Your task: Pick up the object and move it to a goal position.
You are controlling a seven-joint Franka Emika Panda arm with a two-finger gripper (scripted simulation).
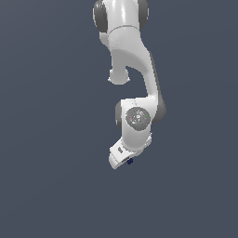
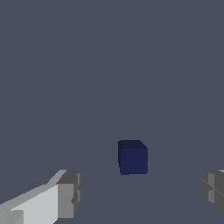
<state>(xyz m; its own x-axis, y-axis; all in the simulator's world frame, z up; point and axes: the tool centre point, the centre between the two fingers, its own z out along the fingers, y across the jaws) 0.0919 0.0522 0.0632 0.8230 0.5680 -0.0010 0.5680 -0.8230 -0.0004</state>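
The object is a tiny dark navy blue cube (image 2: 132, 157). In the wrist view it sits on the plain grey surface, ahead of my open gripper (image 2: 140, 194) and roughly in line with the gap between the two fingers. One grey fingertip (image 2: 70, 194) and the other (image 2: 213, 187) stand wide apart and touch nothing. In the exterior view the cube (image 1: 130, 161) shows only as a small blue speck at the edge of the white hand (image 1: 122, 155), which hides most of it and the fingers.
The white arm (image 1: 135, 60) reaches down from the top of the exterior view. The flat grey surface (image 1: 51, 176) surrounds it with no other object in view.
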